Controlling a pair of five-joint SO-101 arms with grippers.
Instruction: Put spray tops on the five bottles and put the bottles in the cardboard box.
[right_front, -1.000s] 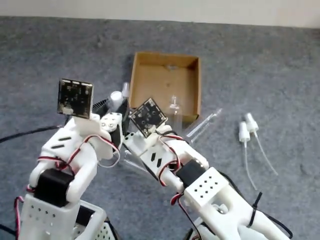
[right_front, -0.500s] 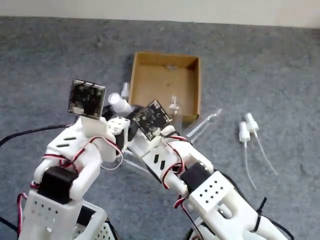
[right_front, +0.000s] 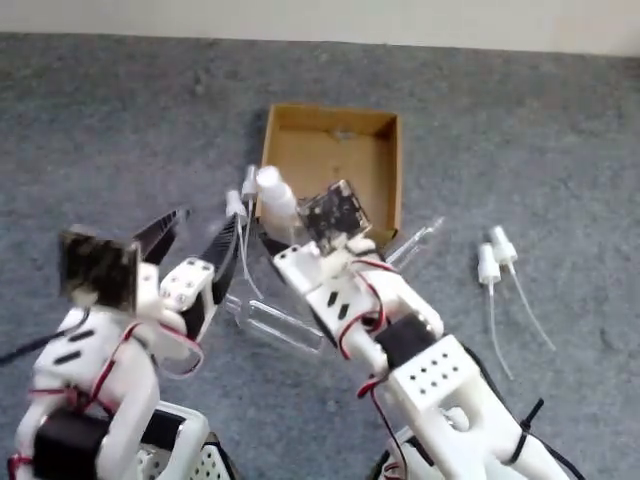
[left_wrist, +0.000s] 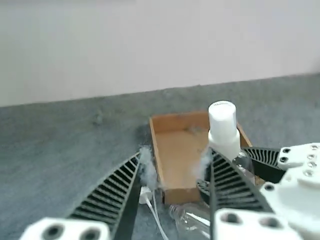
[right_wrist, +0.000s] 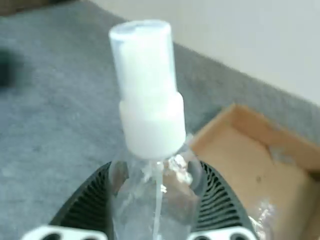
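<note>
Right pincer (right_wrist: 152, 205): clamped on clear plastic bottle (right_front: 279, 210) with white spray top (right_front: 268, 181), at brown cardboard box (right_front: 330, 160) left rim.
Left pincer (left_wrist: 176, 159): half open, empty, just beside the bottle.

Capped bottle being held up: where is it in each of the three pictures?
High view: the capped bottle at centre, against the cardboard box's left edge.
Left wrist view: bottle beyond the open left gripper, before the box.
Right wrist view: mid-frame, in the right gripper, box behind.
Shared landmark: the box.
</note>
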